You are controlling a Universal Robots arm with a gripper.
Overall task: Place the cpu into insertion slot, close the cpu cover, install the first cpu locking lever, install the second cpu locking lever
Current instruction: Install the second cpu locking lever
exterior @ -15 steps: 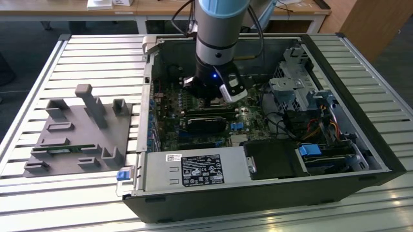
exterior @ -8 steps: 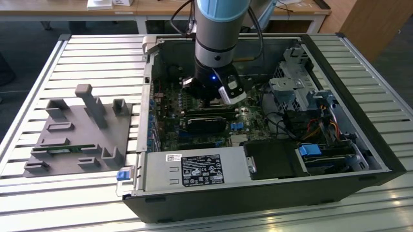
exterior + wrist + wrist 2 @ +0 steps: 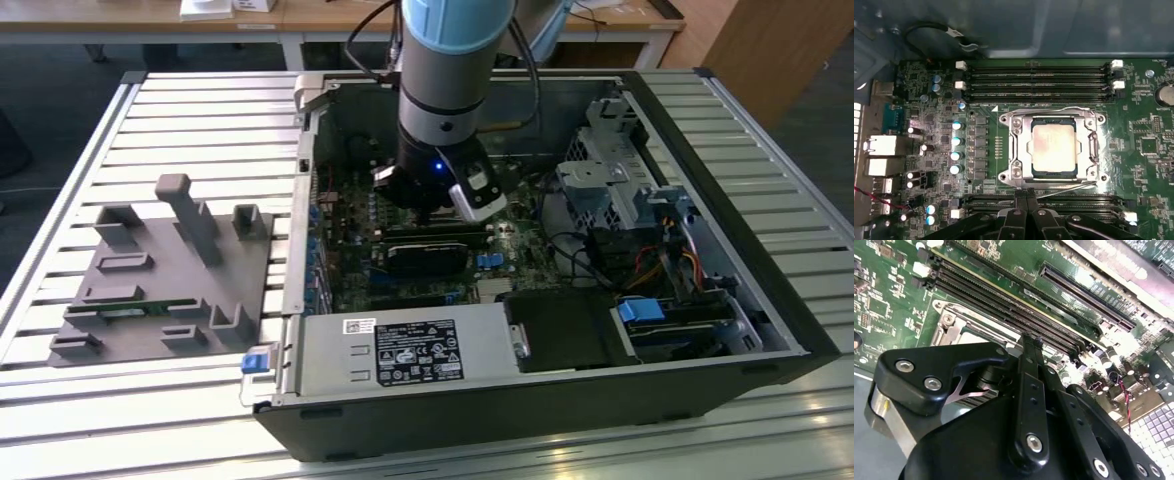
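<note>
I've got the gripper (image 3: 1026,212) hanging inside the open computer case (image 3: 747,300), right over the green motherboard (image 3: 1149,125). In both wrist views its 2 fingers (image 3: 1029,390) are pressed together, holding nothing. The cpu (image 3: 1053,150) already sits flat in its socket, square with the board, grey top up. The cpu cover (image 3: 1019,150) is down, framing it. In the first wrist view the socket lies just beyond the fingertips; a thin locking lever (image 3: 1064,186) sticks out at a slant from the nearest socket edge, its free end over the near memory slots (image 3: 1039,80).
</note>
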